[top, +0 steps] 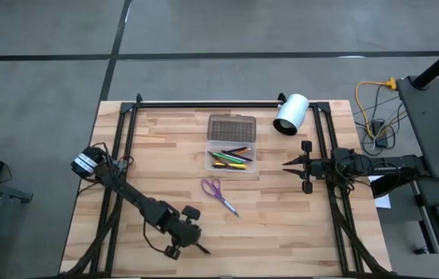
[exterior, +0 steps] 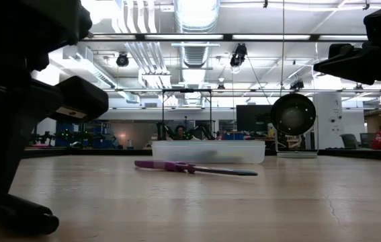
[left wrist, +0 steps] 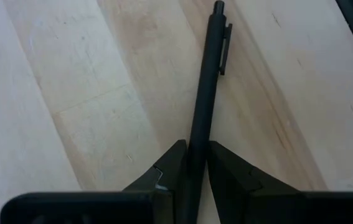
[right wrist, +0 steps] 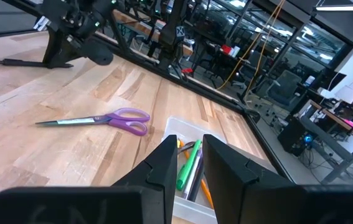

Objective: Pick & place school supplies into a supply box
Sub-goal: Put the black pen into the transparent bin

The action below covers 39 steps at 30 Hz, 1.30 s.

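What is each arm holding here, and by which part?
The left gripper has its fingers shut on a black pen at the end away from the clip. The right gripper holds nothing.

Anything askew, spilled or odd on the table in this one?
No: the white lamp stands upright on its base at the far edge, right of the supply box's lid. The purple scissors lie flat outside the box. The left gripper is shut on a black pen, near the front edge.
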Each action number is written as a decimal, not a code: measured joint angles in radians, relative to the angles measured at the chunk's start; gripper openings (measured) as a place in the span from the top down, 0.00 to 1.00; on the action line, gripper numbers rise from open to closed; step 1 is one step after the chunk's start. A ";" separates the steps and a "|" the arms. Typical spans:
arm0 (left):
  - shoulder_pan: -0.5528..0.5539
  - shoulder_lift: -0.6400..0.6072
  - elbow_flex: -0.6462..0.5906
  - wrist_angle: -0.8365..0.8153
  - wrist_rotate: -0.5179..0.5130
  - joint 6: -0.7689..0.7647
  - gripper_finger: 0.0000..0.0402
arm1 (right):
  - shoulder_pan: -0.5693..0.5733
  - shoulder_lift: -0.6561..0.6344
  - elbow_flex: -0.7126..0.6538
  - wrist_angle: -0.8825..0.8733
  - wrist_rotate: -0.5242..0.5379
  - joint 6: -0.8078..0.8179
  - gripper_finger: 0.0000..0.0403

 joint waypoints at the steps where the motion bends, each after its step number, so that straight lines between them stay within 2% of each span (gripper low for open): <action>1: 0.004 0.000 -0.005 0.007 0.006 0.000 0.88 | 0.000 0.000 0.000 0.000 0.000 0.000 0.83; 8: 0.011 0.000 0.001 0.006 0.012 0.000 0.89 | 0.000 0.000 0.000 0.000 0.000 0.000 0.83; 15: 0.011 0.000 0.002 0.003 0.010 0.053 0.97 | 0.000 0.000 0.000 0.000 0.000 0.000 0.83; 22: 0.012 0.001 0.003 0.004 0.019 0.057 0.96 | 0.000 0.000 0.000 0.000 0.000 0.000 0.83; 29: 0.011 0.002 0.006 0.001 0.019 0.127 0.97 | 0.000 0.000 0.000 0.000 0.000 0.000 0.83; 39: 0.011 0.006 0.053 -0.002 -0.120 0.208 0.98 | 0.000 0.000 0.000 0.000 0.000 0.000 0.83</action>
